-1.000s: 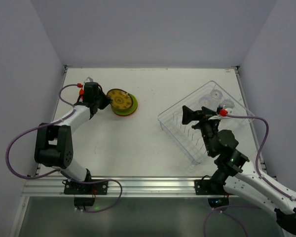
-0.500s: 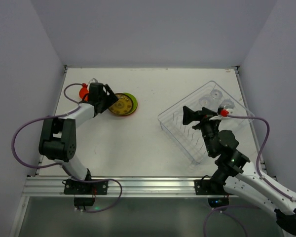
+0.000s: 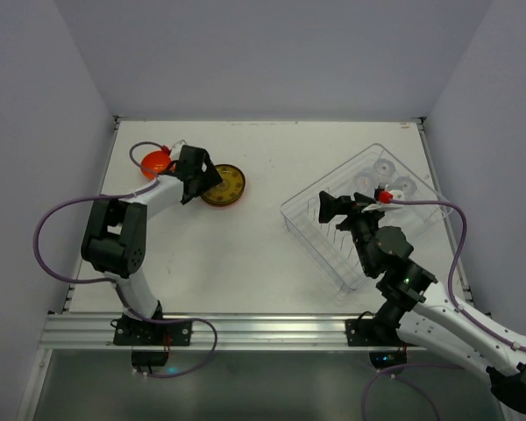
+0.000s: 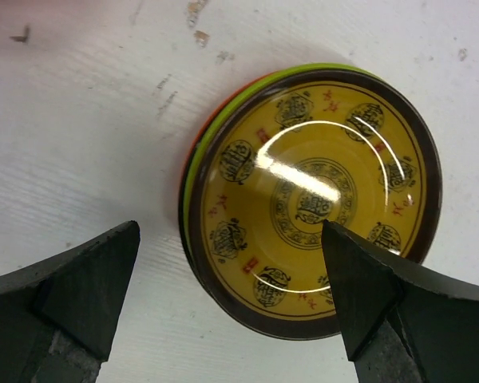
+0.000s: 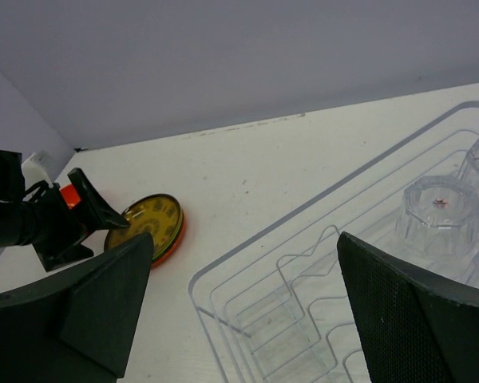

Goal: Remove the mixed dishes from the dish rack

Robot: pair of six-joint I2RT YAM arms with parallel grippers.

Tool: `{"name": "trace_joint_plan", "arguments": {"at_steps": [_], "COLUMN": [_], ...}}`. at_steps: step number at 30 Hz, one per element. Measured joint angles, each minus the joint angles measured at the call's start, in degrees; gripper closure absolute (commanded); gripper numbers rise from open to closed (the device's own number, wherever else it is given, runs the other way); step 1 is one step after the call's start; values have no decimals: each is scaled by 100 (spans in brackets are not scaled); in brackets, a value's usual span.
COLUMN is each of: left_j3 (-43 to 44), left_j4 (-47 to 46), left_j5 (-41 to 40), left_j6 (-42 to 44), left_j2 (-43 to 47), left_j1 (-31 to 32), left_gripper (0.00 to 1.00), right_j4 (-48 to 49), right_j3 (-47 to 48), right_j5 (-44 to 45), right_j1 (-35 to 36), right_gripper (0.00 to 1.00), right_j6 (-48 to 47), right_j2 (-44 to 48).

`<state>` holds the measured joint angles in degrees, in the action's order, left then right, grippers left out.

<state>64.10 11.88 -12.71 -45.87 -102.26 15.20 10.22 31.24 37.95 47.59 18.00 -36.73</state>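
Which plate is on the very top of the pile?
The brown-yellow patterned plate is on top, with its whole face showing. The lime green plate only peeks out as a thin edge underneath it.

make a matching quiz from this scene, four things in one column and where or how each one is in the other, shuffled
1 orange-red bowl
2 patterned plate
3 clear cups
4 right gripper

a open, over the dish rack
b top of the plate stack on the table
c inside the dish rack, at its far end
d on the table by itself, far left

Pairs: 1-d, 2-b, 3-c, 4-a
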Motion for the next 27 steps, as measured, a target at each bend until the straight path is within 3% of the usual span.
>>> {"name": "trace_joint_plan", "arguments": {"at_steps": [7,12,19,23,27], "left_j3": [50,50,-155,-466,-1611], "left_j4": [691,1058,1906,2645,2531], "left_j5": [-629,-874,-953,-1036,-717], "left_j6": [2,212,1147,1665,1937], "left_j2": [588,1958,3932,4465,5392], "left_j1": [42,332,647,675,750], "left_gripper": [0,0,0,0,0], "right_j4": [-153,-739,-1829,-2262,-2767], "right_j3": [160,763,1631,1832,1869], "right_j5": [11,59,-195,-540,-997], "right_j1": [0,-2,-199,-750,-2107], "right_gripper": [1,1,1,1,1], "right_j6": [0,4,66,136,527], "right_j2": [-210,-809,-1937,-2251,-2282]}}
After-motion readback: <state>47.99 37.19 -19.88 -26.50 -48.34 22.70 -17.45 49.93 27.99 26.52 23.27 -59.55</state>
